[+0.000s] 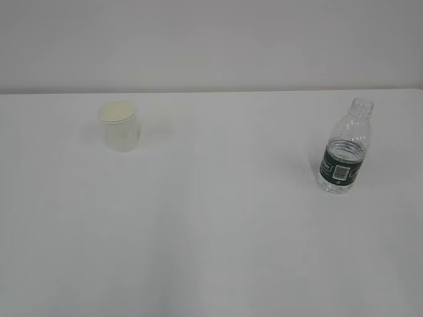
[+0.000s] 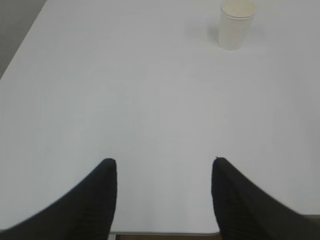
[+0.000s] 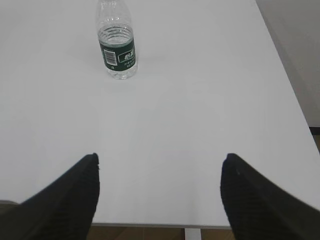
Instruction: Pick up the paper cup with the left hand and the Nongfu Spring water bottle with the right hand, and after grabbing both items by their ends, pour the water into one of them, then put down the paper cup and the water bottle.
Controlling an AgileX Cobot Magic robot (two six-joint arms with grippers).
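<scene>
The off-white paper cup [image 1: 119,124] stands upright on the white table at the left; in the left wrist view the paper cup [image 2: 236,25] is far ahead, up and right of the jaws. The clear Nongfu Spring water bottle [image 1: 345,148] stands upright at the right, capless, with a dark green label and water in its lower part. In the right wrist view the bottle [image 3: 117,41] stands far ahead, to the left. My left gripper [image 2: 164,162] and right gripper [image 3: 160,157] hang open over the table's near edge, nothing between their fingers. Neither arm shows in the exterior view.
The white table [image 1: 218,224] reaches to a pale wall at the back. Its left edge [image 2: 22,42] shows in the left wrist view, its right edge [image 3: 285,70] in the right wrist view, and its front edge lies just under both grippers.
</scene>
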